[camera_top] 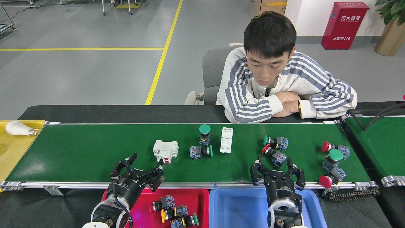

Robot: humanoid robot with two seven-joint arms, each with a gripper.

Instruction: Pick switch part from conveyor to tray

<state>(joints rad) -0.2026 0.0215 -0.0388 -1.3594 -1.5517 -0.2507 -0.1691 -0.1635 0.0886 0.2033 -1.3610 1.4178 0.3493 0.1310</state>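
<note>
left gripper jaws spread, empty, over conveyor near edge | right gripper jaws spread, empty, just beside red switch on belt | more switches in red tray | blue tray bare

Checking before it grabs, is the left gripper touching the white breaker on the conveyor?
Not clear. The head view shows a fingertip of the open left gripper overlapping the white breaker's lower edge.

A person leans on folded arms; bulb on yellow tray
</note>
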